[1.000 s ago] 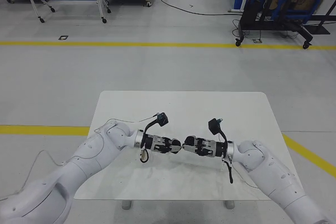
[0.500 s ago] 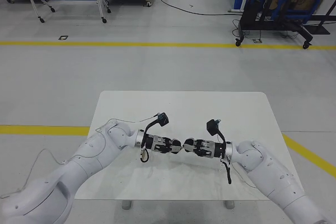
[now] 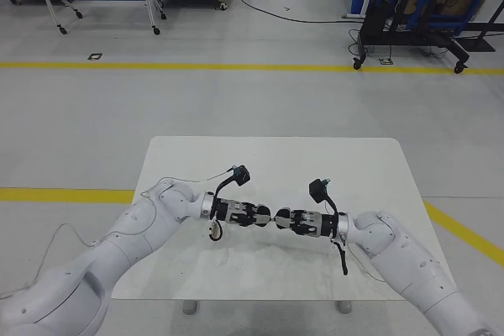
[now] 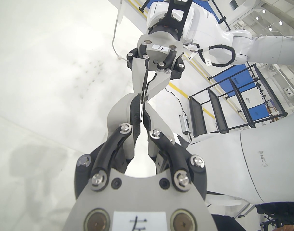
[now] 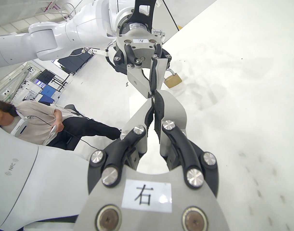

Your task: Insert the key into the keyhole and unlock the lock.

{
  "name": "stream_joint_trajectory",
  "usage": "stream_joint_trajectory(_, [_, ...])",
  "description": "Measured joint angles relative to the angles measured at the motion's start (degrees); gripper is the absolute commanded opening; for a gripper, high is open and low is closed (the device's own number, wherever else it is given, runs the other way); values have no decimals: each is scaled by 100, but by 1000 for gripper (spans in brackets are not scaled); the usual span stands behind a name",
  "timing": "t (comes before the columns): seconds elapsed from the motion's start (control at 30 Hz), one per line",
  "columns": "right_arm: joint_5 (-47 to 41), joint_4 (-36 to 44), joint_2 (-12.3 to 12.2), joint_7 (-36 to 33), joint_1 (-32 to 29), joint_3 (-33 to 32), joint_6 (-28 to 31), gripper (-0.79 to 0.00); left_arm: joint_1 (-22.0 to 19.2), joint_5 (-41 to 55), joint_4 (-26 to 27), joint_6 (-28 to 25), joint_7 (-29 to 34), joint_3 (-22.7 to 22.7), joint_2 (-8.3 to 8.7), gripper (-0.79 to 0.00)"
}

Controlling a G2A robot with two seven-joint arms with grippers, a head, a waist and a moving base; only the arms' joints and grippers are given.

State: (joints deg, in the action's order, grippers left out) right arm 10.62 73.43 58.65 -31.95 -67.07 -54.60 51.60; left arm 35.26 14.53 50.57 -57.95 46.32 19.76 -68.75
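The left gripper (image 4: 142,108) and right gripper (image 5: 155,99) meet tip to tip. Both are squeezed almost shut on the thin key (image 4: 143,98). The lock (image 5: 173,80) lies on the table (image 5: 233,73), down below the left gripper's back end.

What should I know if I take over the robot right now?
Left gripper: shut, tip to tip with the right gripper above the table.
Right gripper: shut too. Both seem to pinch one thin dark strip, likely the key.
Lock: lies on the table beside the left wrist, with nothing holding it.
Done: the key is off the table.
Left: steady the lock, push the key into the keyhole, and turn it.
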Motion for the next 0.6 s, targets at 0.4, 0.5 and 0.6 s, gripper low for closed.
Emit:
stream_joint_trajectory(0.4, [-282, -98, -54, 181, -95, -252, 287, -785, 179, 293, 29, -5, -59, 633, 239, 0])
stream_joint_trajectory(0.5, [-341, -90, -103, 274, -213, -427, 455, -785, 282, 120, 134, -5, -92, 964, 415, 0])
stream_joint_trajectory(0.6, [-421, -67, -151, 320, -327, -585, 580, -785, 431, -246, 289, -5, -245, 1364, 628, 0])
